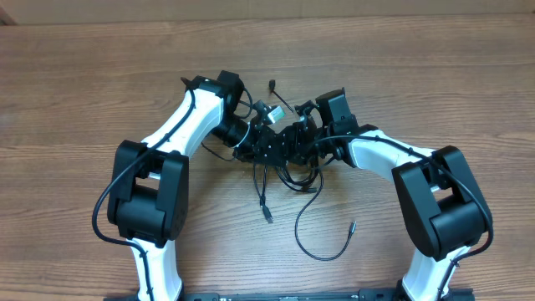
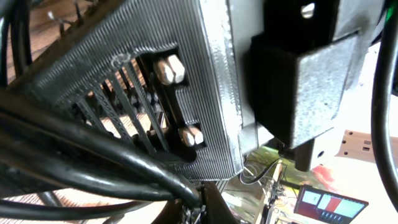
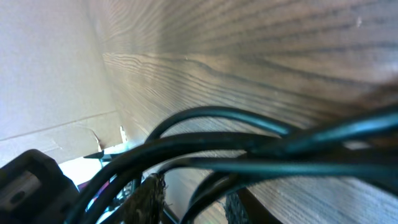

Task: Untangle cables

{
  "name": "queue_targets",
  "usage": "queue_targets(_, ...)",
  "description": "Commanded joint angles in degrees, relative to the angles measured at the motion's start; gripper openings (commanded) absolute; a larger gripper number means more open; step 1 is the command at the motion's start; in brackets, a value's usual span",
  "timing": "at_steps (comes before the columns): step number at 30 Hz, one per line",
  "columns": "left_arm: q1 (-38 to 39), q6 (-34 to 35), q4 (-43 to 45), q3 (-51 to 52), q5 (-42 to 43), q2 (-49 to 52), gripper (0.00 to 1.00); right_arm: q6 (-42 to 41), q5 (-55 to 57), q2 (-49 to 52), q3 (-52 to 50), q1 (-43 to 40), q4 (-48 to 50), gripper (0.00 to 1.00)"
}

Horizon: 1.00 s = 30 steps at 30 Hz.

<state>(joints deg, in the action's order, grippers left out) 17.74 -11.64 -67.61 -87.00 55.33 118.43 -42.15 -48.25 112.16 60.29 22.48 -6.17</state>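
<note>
You are getting soft, even light over the desk (image 1: 84, 67) in the overhead view, and the wood grain is reading sharp from far edge to near edge. The white arms (image 1: 188, 113) are casting only faint, short shadows. At the desk's middle the cables (image 1: 288, 177) are merging with dark hardware, so their outlines are blurring together. Your left wrist view is sitting too close. The ribbed grey housing (image 2: 124, 74) is filling the frame, while the background behind it is blowing out to white. Your right wrist view is rendering the cables (image 3: 249, 148) with mostly clear outlines, and the wood behind them is showing its grain clearly.
</note>
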Motion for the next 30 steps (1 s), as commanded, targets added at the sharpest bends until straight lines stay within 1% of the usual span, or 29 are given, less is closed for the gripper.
queue_targets(1,0.17,-1.68,1.01,-1.22,0.72,0.37,0.04,0.76,-3.96,0.17,-0.35,0.98,-2.08,0.32)
queue_targets(6,0.17,-1.81,0.52,-1.22,-2.38,0.37,0.04,6.82,-4.11,0.13,-0.33,-0.83,-8.26,0.36)
queue_targets(9,0.17,-4.7,-0.11,-1.22,-2.43,0.37,0.04,11.28,-5.84,0.13,-0.33,-2.91,-11.41,0.39)
queue_targets(11,0.17,-6.73,-0.15,-1.22,-3.85,0.37,0.04,15.69,-9.33,0.13,-0.33,-4.31,-12.79,0.41)
queue_targets(13,0.17,-6.8,0.22,-1.22,-7.72,0.37,0.04,18.73,-11.74,0.13,-0.33,-5.57,-14.12,0.41)
queue_targets(18,0.17,-5.92,0.68,-1.22,-16.72,0.37,0.04,23.1,-11.98,0.13,-0.33,-7.72,-16.96,0.42)
queue_targets(20,0.17,-4.22,1.31,-1.22,-19.06,0.37,0.04,23.17,-11.8,0.13,-0.33,-8.17,-17.16,0.42)
queue_targets(25,0.17,5.7,3.34,-1.22,-26.49,0.37,0.04,23.15,-10.67,0.15,-0.33,-8.46,-17.35,0.42)
queue_targets(26,0.17,8.02,3.58,-1.22,-28.04,0.37,0.06,23.12,-10.32,0.13,-0.33,-8.46,-17.62,0.41)
queue_targets(27,0.17,11.17,3.87,-1.22,-29.59,0.37,0.14,23.12,-10.32,0.15,-0.33,-8.39,-17.88,0.42)
queue_targets(28,0.2,12.76,4.04,-1.22,-29.86,0.37,0.16,23.12,-10.32,0.13,-0.33,-8.35,-18.03,0.42)
queue_targets(30,0.28,15.19,4.31,-1.22,-29.83,0.37,0.23,23.12,-10.32,0.15,-0.33,-8.35,-18.21,0.41)
